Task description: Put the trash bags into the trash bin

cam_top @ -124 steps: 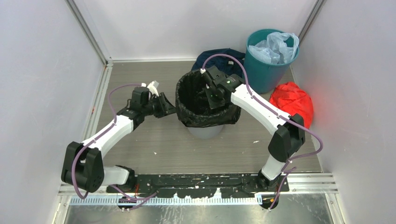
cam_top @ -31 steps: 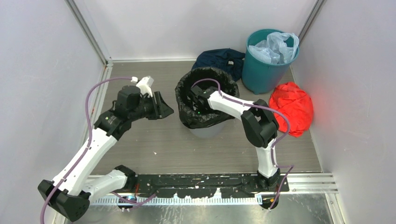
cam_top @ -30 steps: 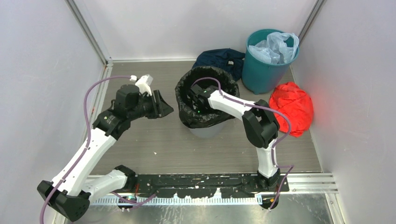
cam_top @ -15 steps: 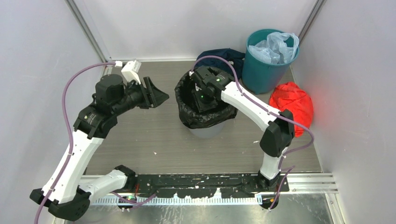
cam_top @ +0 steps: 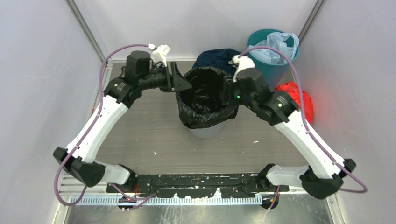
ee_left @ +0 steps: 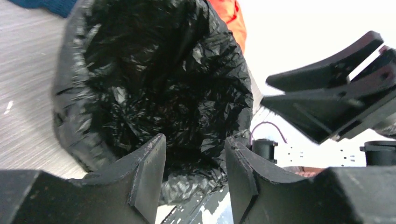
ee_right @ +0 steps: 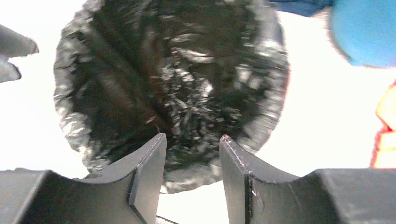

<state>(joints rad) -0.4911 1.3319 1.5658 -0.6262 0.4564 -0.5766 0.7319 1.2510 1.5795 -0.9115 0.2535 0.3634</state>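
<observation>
The black trash bag (cam_top: 205,95) lines the light grey trash bin (cam_top: 205,133); its mouth is open and its edge is folded over the rim. My left gripper (cam_top: 185,85) is open and empty just above the bag's left rim. My right gripper (cam_top: 227,91) is open and empty at the bag's right rim. In the left wrist view the bag (ee_left: 154,84) fills the frame beyond my open left gripper (ee_left: 195,156), with my right gripper (ee_left: 327,98) opposite. In the right wrist view my right gripper (ee_right: 192,149) hangs over the bag's mouth (ee_right: 173,70).
A teal bin (cam_top: 268,65) holding a pale blue bag (cam_top: 275,46) stands at the back right. A red cloth bundle (cam_top: 301,100) lies beside it, partly behind my right arm. A dark blue cloth (cam_top: 217,57) lies behind the grey bin. Walls close in on both sides.
My right gripper has come up out of the bin and drawn back to the bag's right rim. My left gripper has moved up and right to the bag's left rim.
</observation>
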